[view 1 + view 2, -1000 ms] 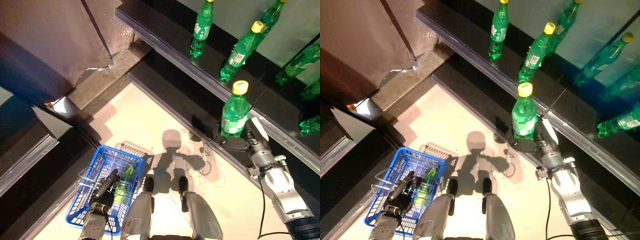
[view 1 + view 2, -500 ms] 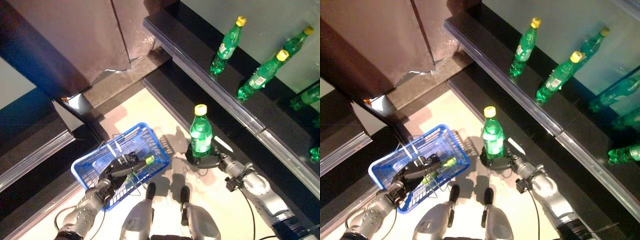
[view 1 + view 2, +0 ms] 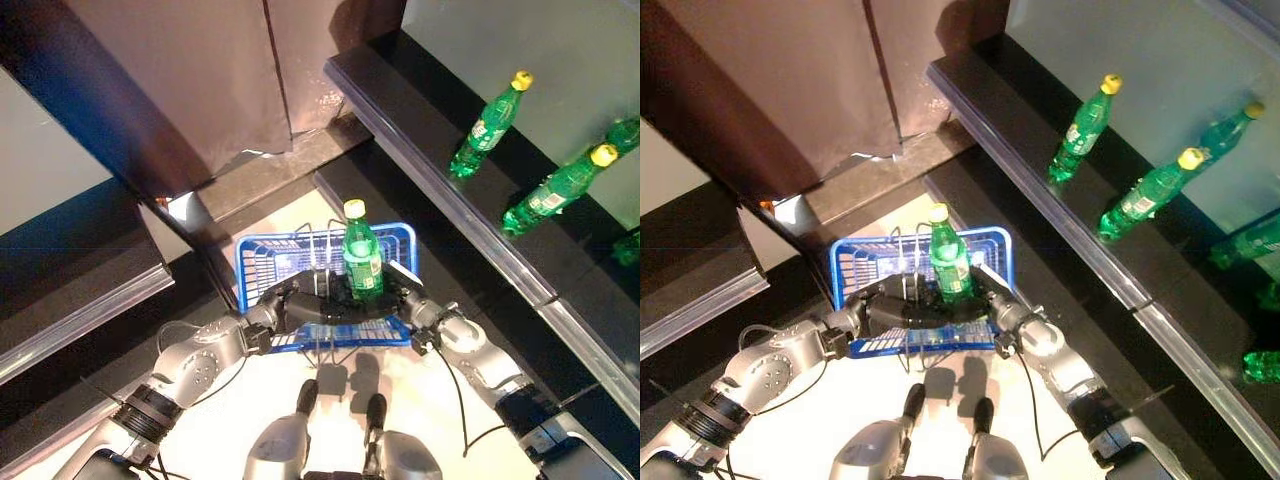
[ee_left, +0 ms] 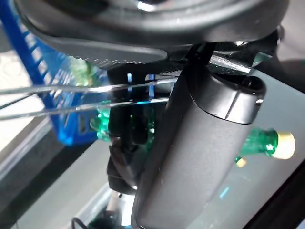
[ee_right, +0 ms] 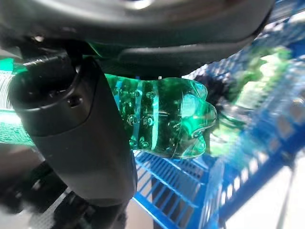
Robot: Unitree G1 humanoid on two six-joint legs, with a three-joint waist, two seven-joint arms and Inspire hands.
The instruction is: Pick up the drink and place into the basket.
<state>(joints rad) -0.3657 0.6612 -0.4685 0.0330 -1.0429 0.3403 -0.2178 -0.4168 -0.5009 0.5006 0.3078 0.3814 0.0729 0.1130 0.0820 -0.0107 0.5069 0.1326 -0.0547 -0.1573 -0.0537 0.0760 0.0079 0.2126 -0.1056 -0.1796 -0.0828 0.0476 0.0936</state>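
Swung off the shelf since a second ago, the bottle (image 3: pixel 362 262) stood upright over the basket (image 3: pixel 262 268), right hand (image 3: pixel 407 298) clamped on its base, left hand (image 3: pixel 292 305) curled round the handles; lowering and release seemingly remained.

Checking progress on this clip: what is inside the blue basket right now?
A green bottle lies inside the blue basket: the right hand holds another upright over it, hiding the floor.
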